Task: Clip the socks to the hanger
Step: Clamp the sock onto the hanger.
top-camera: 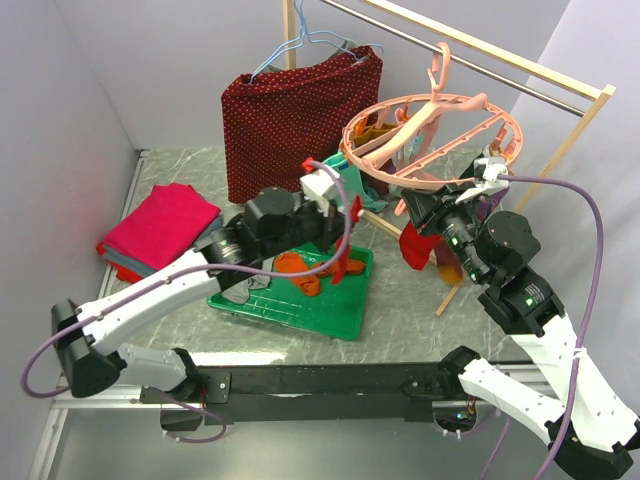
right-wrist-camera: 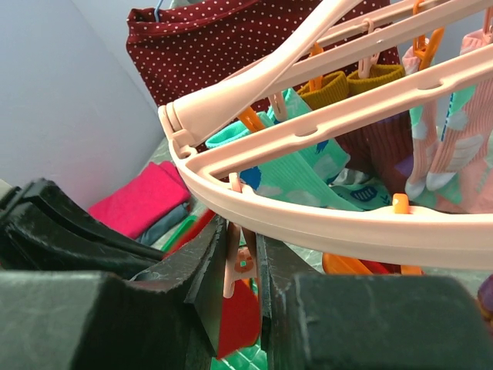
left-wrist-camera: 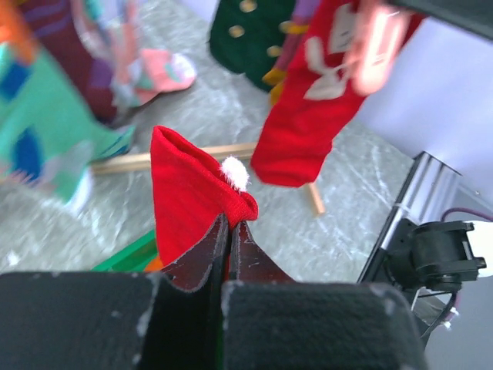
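My left gripper (left-wrist-camera: 229,223) is shut on the cuff of a red sock (left-wrist-camera: 189,193) with a white pom. In the top view it (top-camera: 350,212) holds this sock (top-camera: 343,262) up over the tray, left of the hanger. The salmon-pink hanger (top-camera: 430,135) hangs from the rack with several socks clipped on, among them a red one with white marks (left-wrist-camera: 308,116) and a dark green dotted one (left-wrist-camera: 250,31). My right gripper (right-wrist-camera: 240,243) is shut on a clip peg (right-wrist-camera: 239,262) under the hanger's ring (right-wrist-camera: 323,223). Red sock cloth (right-wrist-camera: 240,320) shows just below that peg.
A green tray (top-camera: 330,315) holds orange socks (top-camera: 300,268). A dark-red dotted cloth (top-camera: 290,110) hangs on a blue wire hanger behind. A folded pink cloth stack (top-camera: 160,225) lies far left. The wooden rack's post (top-camera: 560,160) stands on the right.
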